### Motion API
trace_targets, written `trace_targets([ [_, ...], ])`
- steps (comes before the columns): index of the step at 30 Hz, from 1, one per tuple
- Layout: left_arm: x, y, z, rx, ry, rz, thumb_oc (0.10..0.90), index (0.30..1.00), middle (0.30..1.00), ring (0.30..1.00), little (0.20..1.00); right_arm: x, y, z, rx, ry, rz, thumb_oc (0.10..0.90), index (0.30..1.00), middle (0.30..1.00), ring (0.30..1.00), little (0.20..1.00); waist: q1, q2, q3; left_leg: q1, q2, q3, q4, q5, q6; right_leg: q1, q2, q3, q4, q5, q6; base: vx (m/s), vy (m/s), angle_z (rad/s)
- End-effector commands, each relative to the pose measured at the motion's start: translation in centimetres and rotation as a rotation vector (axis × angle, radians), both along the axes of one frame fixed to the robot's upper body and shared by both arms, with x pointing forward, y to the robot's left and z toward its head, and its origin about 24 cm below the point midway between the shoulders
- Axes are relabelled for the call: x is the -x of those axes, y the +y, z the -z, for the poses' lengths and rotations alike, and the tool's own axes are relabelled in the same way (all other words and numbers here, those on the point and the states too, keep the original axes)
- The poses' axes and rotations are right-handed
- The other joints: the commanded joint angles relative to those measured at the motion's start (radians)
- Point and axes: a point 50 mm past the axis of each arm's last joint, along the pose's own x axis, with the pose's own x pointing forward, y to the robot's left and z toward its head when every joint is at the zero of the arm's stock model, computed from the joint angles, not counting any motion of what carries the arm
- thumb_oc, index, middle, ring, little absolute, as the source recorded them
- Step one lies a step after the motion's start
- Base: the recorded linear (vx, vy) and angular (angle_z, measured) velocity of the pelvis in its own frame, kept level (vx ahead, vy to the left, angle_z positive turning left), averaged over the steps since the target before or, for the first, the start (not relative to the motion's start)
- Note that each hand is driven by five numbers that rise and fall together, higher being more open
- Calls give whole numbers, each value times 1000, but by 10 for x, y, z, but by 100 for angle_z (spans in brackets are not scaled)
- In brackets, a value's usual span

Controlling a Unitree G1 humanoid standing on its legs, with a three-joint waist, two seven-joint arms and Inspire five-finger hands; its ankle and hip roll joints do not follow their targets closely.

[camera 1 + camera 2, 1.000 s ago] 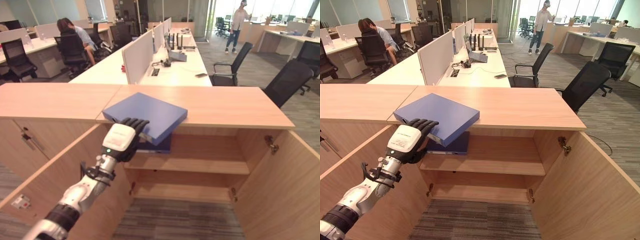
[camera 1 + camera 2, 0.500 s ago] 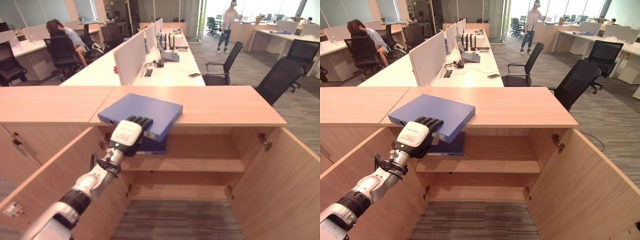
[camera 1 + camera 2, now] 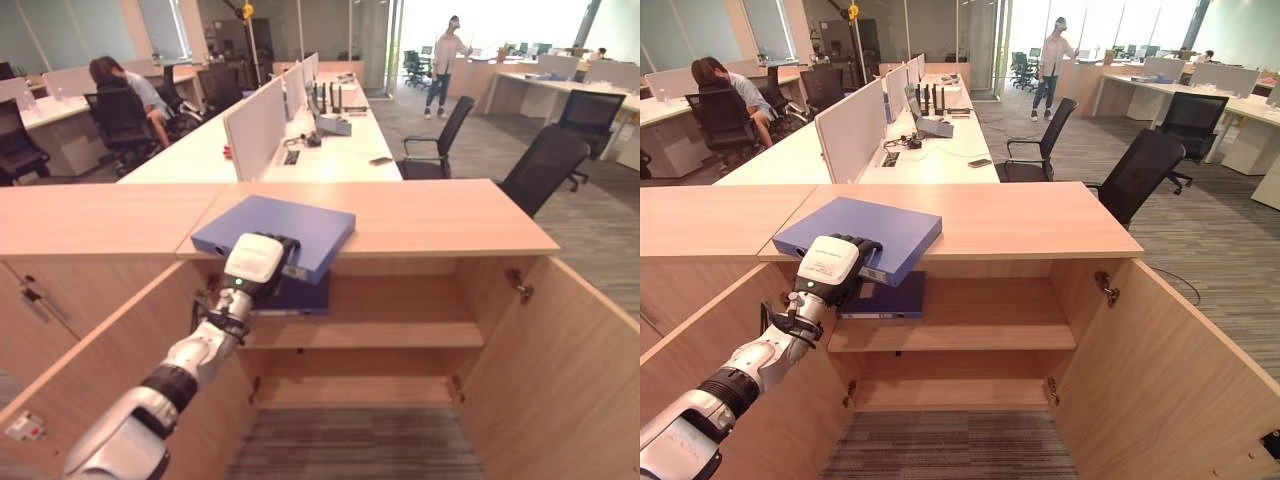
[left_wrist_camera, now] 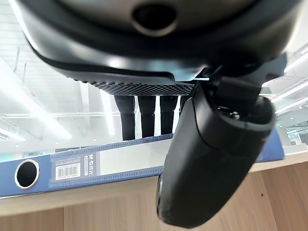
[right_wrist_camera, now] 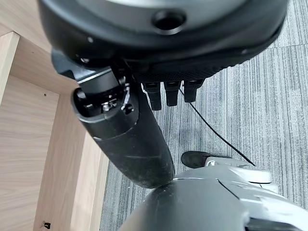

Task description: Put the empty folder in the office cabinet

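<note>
- Folder first: the blue empty folder lies flat on the cabinet top, its near corner jutting past the front edge, and our left hand is closing around that near edge.
- In the left wrist view our fingers curl over the upper face while the thumb sits under the spine — a pinch forming on the folder, not a flat push.
- Our right hand hangs low over the carpet with its fingers bent and nothing in them.
- Just below the folder, a second blue binder lies flat on the upper shelf, at its left end; both cabinet doors stand open.
- We judge that we are at the pick-up step — folder about to be gripped, still on the top.
- Next we would need to draw it clear of the edge, lower it below the cabinet top, and slide it onto a shelf; the room to the right of the binder looks the easier target.
- With one hand on one corner, the folder may sag or twist as it comes free.
</note>
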Motion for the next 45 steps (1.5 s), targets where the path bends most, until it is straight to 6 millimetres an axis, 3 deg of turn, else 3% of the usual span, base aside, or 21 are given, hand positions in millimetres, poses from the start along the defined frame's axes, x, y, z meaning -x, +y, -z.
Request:
trace_targets([
  [1,-25,27,-32,-69,-45,-131,400,300,300,300,300,-31,7,-4,3,-78,-80,800,900,900,900,900,-27,-30,21,20,40,-31,2,-113,-45,78,-73,-50,7,-116,93,0,0,0],
  [9,-23,38,-23,-20,-18,-202,400,300,300,300,300,-28,6,-3,9,-69,-75,800,900,900,900,900,-31,-31,20,21,39,-26,2,-111,-45,77,-73,-48,7,-115,93,0,0,0],
  [14,-18,28,-35,127,-105,-164,400,300,300,300,300,-29,8,-3,4,-74,-65,800,900,900,900,900,-24,-33,20,21,38,-28,2,-113,-44,81,-75,-50,7,-117,92,0,0,0],
  [19,-16,21,-37,153,-125,-134,400,300,300,300,300,-28,8,-3,8,-67,-66,800,900,900,900,900,-20,-36,21,18,37,-33,2,-112,-44,83,-77,-54,7,-118,91,0,0,0],
  [22,-15,9,-52,198,-186,-70,400,300,300,300,300,-30,10,-3,0,-77,-60,800,900,900,900,900,-16,-38,25,15,36,-36,2,-112,-44,83,-77,-57,7,-120,89,0,0,0],
  [23,-8,-5,-71,265,-255,20,400,300,300,300,300,-31,11,-3,-4,-85,-53,800,900,900,900,900,-8,-39,28,12,36,-41,2,-113,-42,84,-78,-60,7,-120,87,0,0,0],
  [26,8,-16,-87,325,-297,128,400,300,300,300,300,-35,13,-4,-13,-104,-34,800,900,900,900,900,2,-40,33,9,35,-47,2,-115,-40,83,-78,-62,7,-120,84,-11,3,1],
  [27,28,-30,-96,404,-294,257,400,300,300,300,300,-43,16,-6,-34,-138,-30,800,900,900,900,900,14,-41,42,0,34,-52,2,-107,-39,77,-80,-66,7,-111,78,-33,12,11],
  [29,39,-32,-98,441,-285,291,400,300,300,300,300,-44,17,-6,-40,-148,-36,800,900,900,900,900,14,-39,41,3,35,-54,2,-117,-39,82,-80,-68,7,-118,79,12,16,12],
  [30,62,-42,-101,528,-234,415,400,300,300,300,300,-56,23,-10,-71,-205,-56,800,900,900,900,900,24,-38,47,0,34,-57,2,-115,-38,79,-80,-67,7,-114,75,-6,11,10],
  [32,68,-44,-101,573,-201,449,400,300,300,300,300,-62,26,-12,-85,-233,-74,800,900,900,900,900,25,-38,48,0,34,-57,2,-115,-38,80,-79,-67,7,-115,75,-23,-3,-1],
  [35,94,-53,-103,767,-90,588,400,300,300,300,300,-92,33,-28,-141,-378,-104,800,900,900,900,900,35,-37,61,-7,34,-61,2,-109,-36,76,-77,-69,7,-110,73,-11,-6,1],
  [37,103,-55,-105,834,-29,646,400,300,300,300,300,-111,37,-41,-176,-474,-140,800,900,900,900,900,38,-38,68,-15,35,-61,2,-97,-34,70,-76,-71,7,-104,73,-33,-18,-2],
  [38,104,-54,-105,836,-26,645,400,300,300,300,300,-110,37,-41,-176,-472,-140,800,900,900,900,900,37,-37,66,-11,36,-62,2,-106,-35,74,-76,-71,7,-111,75,-25,-24,4],
  [39,110,-51,-109,921,31,684,400,300,300,300,300,-124,39,-54,-210,-557,-153,800,900,900,900,900,40,-36,72,-18,36,-61,2,-94,-34,68,-76,-74,7,-104,74,13,-10,5],
  [40,111,-51,-109,923,34,683,400,300,300,300,300,-123,39,-54,-210,-555,-154,800,900,900,900,900,39,-35,70,-14,37,-61,2,-102,-35,73,-75,-74,7,-111,76,-21,-18,9],
  [41,114,-47,-113,962,63,710,400,300,300,300,300,-133,39,-68,-249,-639,-166,800,900,900,900,900,40,-35,73,-15,38,-63,2,-100,-36,72,-75,-76,7,-111,78,25,-5,6],
  [42,115,-47,-113,962,63,710,400,300,300,300,300,-133,39,-68,-249,-639,-166,800,900,900,900,900,39,-34,73,-14,38,-63,2,-101,-36,73,-75,-76,7,-111,78,-4,-7,8],
  [43,117,-42,-117,1028,86,728,400,300,300,300,300,-143,38,-85,-289,-738,-174,800,900,900,900,900,40,-33,76,-15,39,-64,2,-98,-36,72,-75,-77,7,-111,79,1,0,8],
  [45,118,-39,-118,1069,97,731,400,300,300,300,300,-145,37,-93,-314,-779,-166,800,900,900,900,900,39,-32,76,-15,38,-64,2,-97,-36,72,-75,-79,7,-111,79,0,0,8],
])
